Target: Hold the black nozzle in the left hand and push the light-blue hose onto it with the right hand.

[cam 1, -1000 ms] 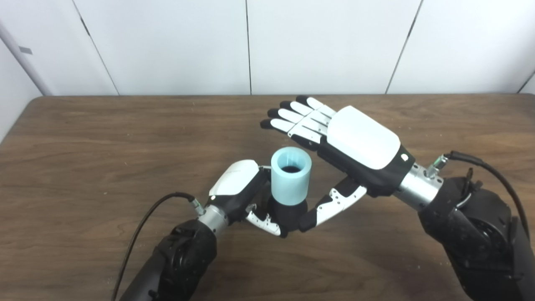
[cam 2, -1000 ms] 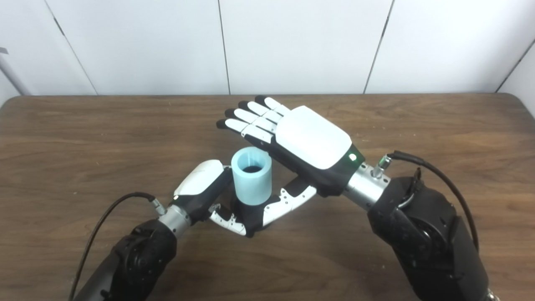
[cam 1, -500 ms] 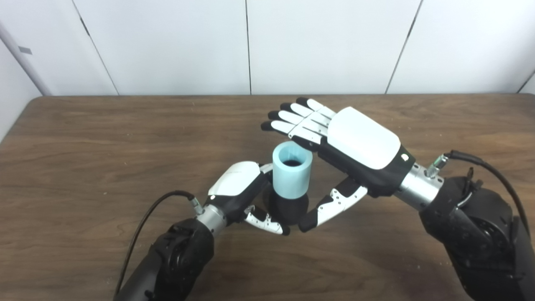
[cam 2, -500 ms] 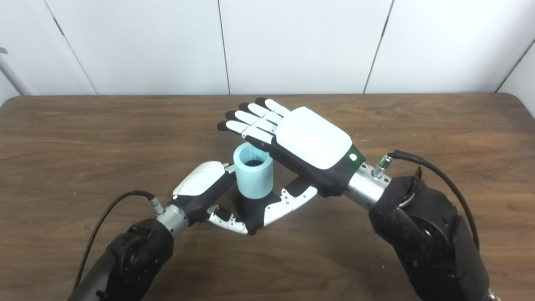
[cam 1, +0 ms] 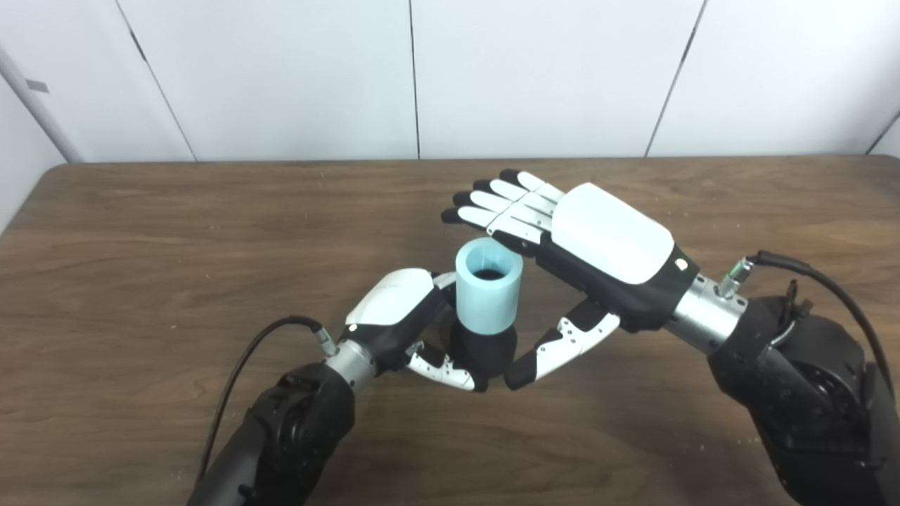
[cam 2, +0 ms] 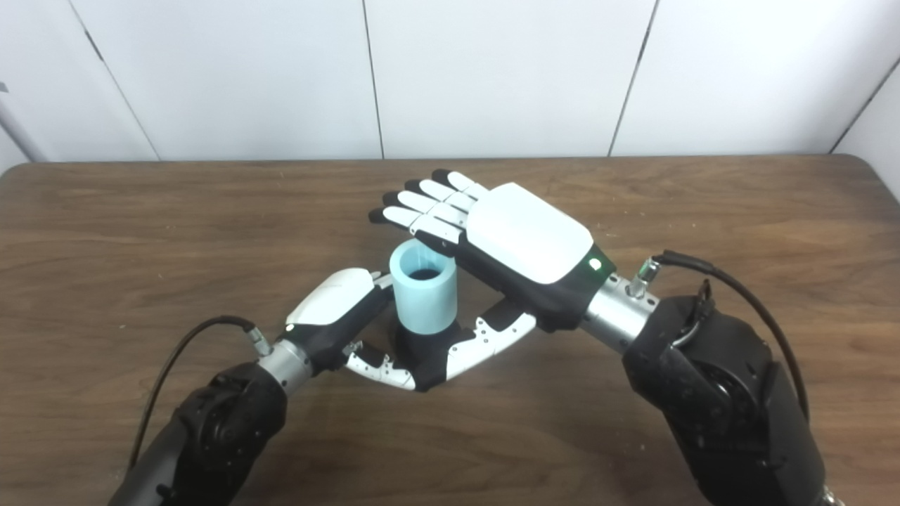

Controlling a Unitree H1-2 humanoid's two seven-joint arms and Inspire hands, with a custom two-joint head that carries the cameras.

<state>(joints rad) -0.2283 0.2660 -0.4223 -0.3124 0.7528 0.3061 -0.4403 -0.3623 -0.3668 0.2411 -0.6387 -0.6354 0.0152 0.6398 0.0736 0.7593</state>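
Near the middle of a dark wood-grain surface (cam 1: 140,232), a white-and-black robotic left hand (cam 1: 394,309) clamps its fingers (cam 1: 439,365) round a stubby black cylindrical nozzle (cam 1: 484,349), holding it upright so its top faces the camera. Seated on that nozzle stands a short, thick-walled light-blue hose section (cam 1: 488,295), its open bore pointing up and only the nozzle's dark base showing beneath it. The steady grip from nine o'clock appears meant to brace the part against a downward push.

At two o'clock from the hose, the white-backed right hand (cam 1: 590,246) hangs flat and palm-down, fingers (cam 1: 492,207) straight, side by side and gripping nothing, their undersides at or just above the hose's far rim; contact cannot be told. Its thumb reaches down toward five o'clock of the nozzle base, seemingly a counter-stop. That flat palm suits pressing the hose home, and the hose looks largely seated, so the job seems close to done.

Thin black cables trail from both wrists. Behind the surface's far edge, at twelve o'clock, runs a plain white panelled wall (cam 1: 534,70) with dark seams.
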